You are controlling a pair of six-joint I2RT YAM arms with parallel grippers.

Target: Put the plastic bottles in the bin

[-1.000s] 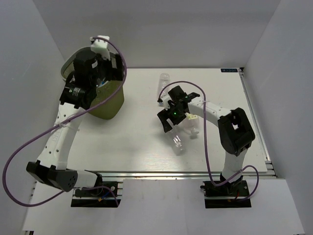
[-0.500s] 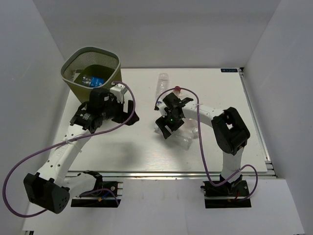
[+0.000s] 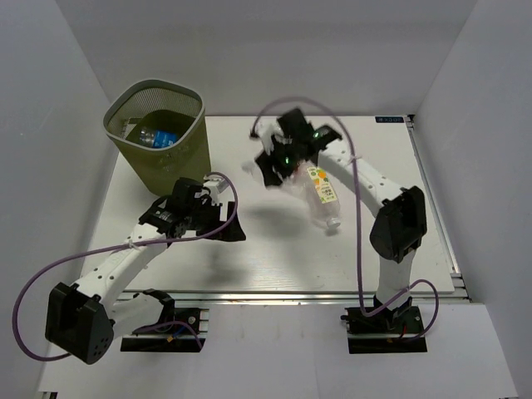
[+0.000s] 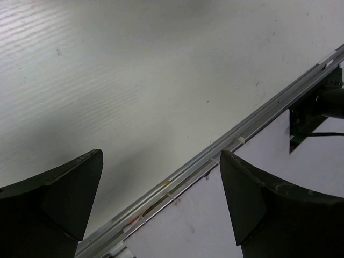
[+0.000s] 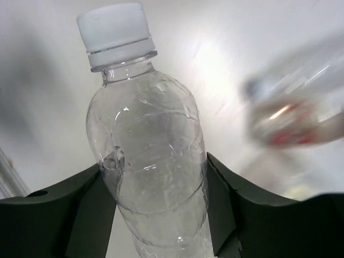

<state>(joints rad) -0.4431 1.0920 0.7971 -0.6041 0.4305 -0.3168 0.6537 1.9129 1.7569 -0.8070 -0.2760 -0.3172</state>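
In the right wrist view a clear plastic bottle [image 5: 148, 156] with a white cap stands between my right gripper [image 5: 156, 180] fingers, which press on both its sides. From above, the right gripper [image 3: 270, 166] holds it over the table's back middle, right of the bin [image 3: 179, 158]. The olive mesh bin stands at the back left with a blue-labelled bottle [image 3: 158, 138] inside. A bottle with a yellow-green label [image 3: 322, 191] lies on the table under the right arm. My left gripper [image 3: 226, 226] is open and empty, low over the table front.
The table's metal front rail [image 4: 215, 153] runs under the left gripper [image 4: 161, 161]. A blurred bottle with some red [image 5: 293, 115] shows to the right in the right wrist view. White walls enclose the table on three sides. Purple cables loop off both arms.
The right gripper closed on the clear bottle and lifted it back and to the left. The left arm swung from over the bin down to the table front.
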